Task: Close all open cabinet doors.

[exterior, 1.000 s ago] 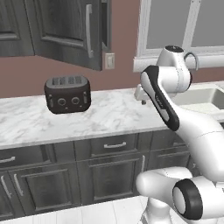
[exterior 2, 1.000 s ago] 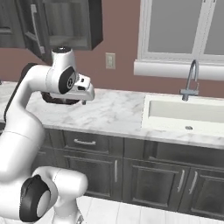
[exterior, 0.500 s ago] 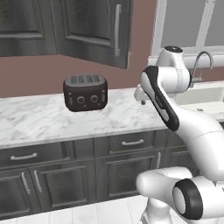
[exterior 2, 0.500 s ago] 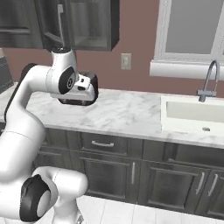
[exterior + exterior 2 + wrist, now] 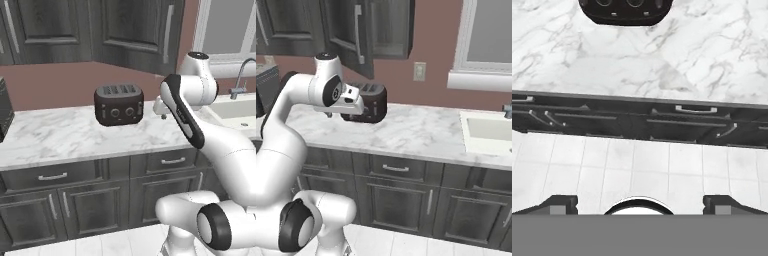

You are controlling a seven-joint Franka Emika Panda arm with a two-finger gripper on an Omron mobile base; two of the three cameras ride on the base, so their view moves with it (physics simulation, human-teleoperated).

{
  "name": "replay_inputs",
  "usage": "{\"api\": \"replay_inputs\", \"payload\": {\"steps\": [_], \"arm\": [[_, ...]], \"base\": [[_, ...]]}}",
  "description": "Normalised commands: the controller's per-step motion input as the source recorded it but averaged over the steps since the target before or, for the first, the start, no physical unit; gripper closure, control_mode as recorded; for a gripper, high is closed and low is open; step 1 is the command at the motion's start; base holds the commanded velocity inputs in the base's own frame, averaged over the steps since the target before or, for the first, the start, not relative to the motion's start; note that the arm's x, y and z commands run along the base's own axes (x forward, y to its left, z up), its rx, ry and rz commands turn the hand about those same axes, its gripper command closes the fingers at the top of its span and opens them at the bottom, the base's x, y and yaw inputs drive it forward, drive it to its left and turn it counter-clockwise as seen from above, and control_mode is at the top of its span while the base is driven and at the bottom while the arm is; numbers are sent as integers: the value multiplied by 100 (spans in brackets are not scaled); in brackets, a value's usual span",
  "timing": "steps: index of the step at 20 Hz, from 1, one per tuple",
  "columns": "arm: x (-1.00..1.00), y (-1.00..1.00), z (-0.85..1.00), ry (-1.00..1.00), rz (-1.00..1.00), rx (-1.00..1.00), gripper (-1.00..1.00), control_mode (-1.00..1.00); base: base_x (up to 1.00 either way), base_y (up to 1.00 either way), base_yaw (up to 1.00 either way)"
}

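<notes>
Dark wood-grain upper cabinet doors hang above the marble counter. One upper door [image 5: 137,30] stands swung out from the wall, its silver bar handle [image 5: 167,31] near its right edge; in the right base view this open door [image 5: 346,32] juts toward me above the arm. The upper door to its left [image 5: 50,25] looks shut. My gripper [image 5: 161,114] hovers above the floor in front of the counter and a black toaster [image 5: 119,104], well below the open door. In the hand view the gripper [image 5: 640,204] points down, fingers wide apart, open and holding nothing.
The toaster [image 5: 373,102] sits at the back of the marble counter [image 5: 60,137]. A sink [image 5: 488,131] with a faucet [image 5: 240,75] lies to the right, below a window. A dark appliance [image 5: 4,112] stands at the left edge. Lower doors [image 5: 82,207] and drawers [image 5: 396,169] look shut.
The whole scene has slid to the right in both base views, so the base has driven left along the counter. The arm keeps its pose and the gripper stays open.
</notes>
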Motion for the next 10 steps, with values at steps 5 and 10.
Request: {"api": "replay_inputs", "payload": {"steps": [5,10], "arm": [[0,0,0,0,0,0,-100,100],[0,0,0,0,0,0,-100,100]], "base": [[49,41,0],[45,35,-1]]}}
